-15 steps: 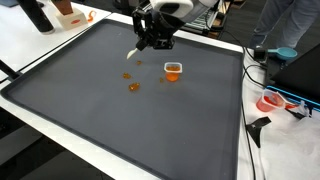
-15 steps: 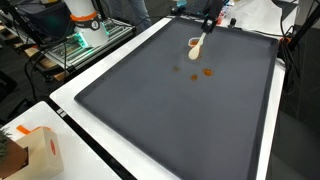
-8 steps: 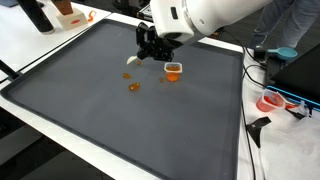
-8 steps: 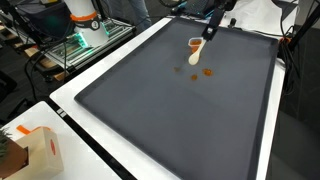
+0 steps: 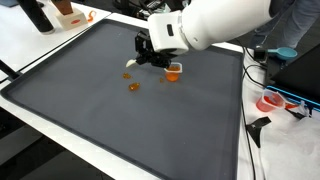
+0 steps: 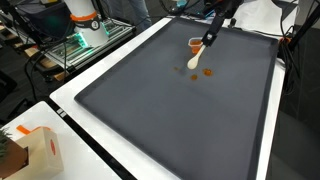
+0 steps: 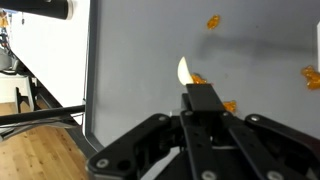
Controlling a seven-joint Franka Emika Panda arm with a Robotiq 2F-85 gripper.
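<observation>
Clearly, a pale spoon point(image 7: 184, 70) is clamped between the jaws of the gripper point(image 7: 204, 100), its bowl projecting past the fingertips over the dark mat point(image 7: 260, 55). Orange bits point(image 7: 212, 22) are scattered ahead of the jaws, and a small orange cup point(image 5: 173, 70) is seen just beside them.

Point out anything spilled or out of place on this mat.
Loose orange bits lie scattered on the dark mat beside the small cup, outside it, like a spill. The pincer holds a pale spoon close to them.

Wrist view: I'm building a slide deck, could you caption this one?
Gripper shut on a pale spoon above a dark mat scattered with orange pieces.
</observation>
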